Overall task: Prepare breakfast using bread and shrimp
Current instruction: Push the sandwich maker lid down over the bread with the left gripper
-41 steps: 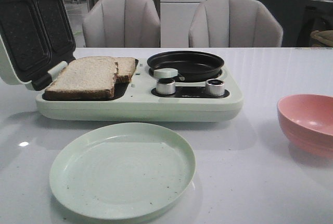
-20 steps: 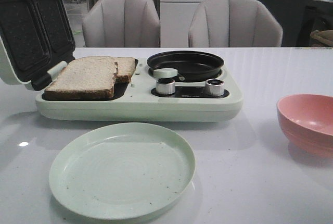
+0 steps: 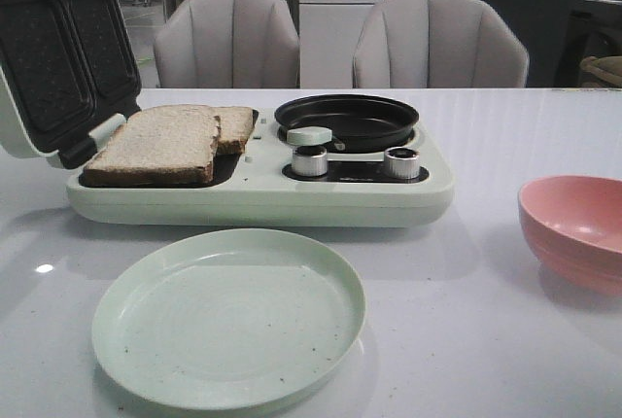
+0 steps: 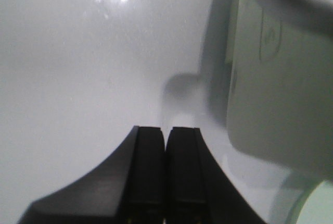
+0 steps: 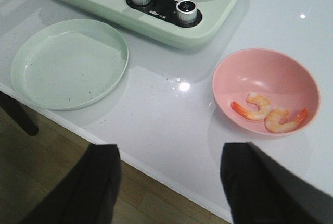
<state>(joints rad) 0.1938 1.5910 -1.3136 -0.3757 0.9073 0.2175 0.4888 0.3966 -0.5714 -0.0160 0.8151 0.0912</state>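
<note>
Your left end effector (image 4: 165, 172) has its fingers pressed together over the bare desk (image 4: 78, 78). Your right end effector (image 5: 169, 182) is spread apart, near the pink bowl (image 5: 270, 73) holding two shrimp (image 5: 268, 113). The bread (image 3: 160, 141) lies in the open sandwich maker (image 3: 253, 199).

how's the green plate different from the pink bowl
The plate is pale green, wide and shallow with a low rim; the bowl is pink, narrower and deep-sided. The plate holds nothing, while the bowl holds two shrimp. In the front view the plate sits in front of the breakfast maker, and the bowl sits off to the right. Both are round and rest on the white table.
</note>
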